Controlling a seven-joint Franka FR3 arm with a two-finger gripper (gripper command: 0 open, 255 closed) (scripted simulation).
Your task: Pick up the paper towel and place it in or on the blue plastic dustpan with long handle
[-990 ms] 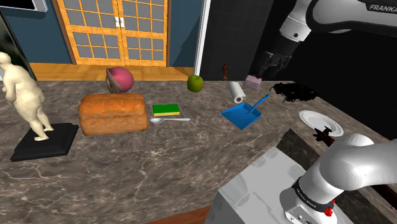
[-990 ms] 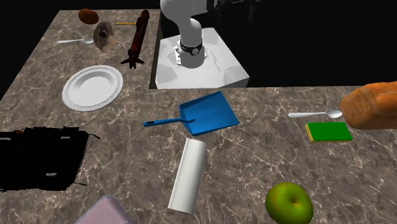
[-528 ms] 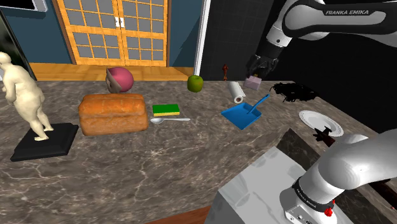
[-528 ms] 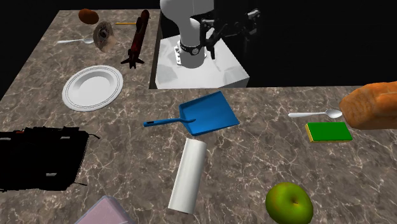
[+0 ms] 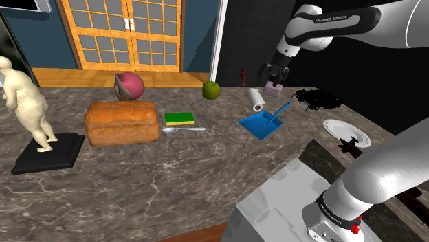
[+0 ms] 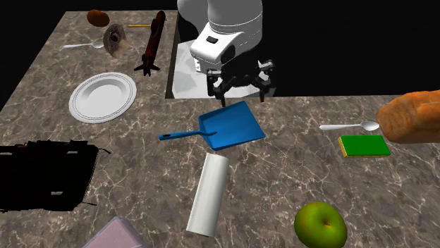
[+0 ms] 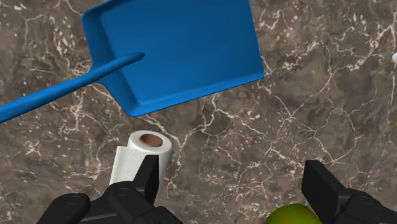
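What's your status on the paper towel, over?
Pincer open, empty, hovering. Paper towel roll lying beside blue dustpan, untouched. Green apple nearby, not in the path.

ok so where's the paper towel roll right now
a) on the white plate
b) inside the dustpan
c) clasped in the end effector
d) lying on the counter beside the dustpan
D: the paper towel roll lies on its side on the marble counter, apart from the blue dustpan, and the end effector is open, clasping nothing.
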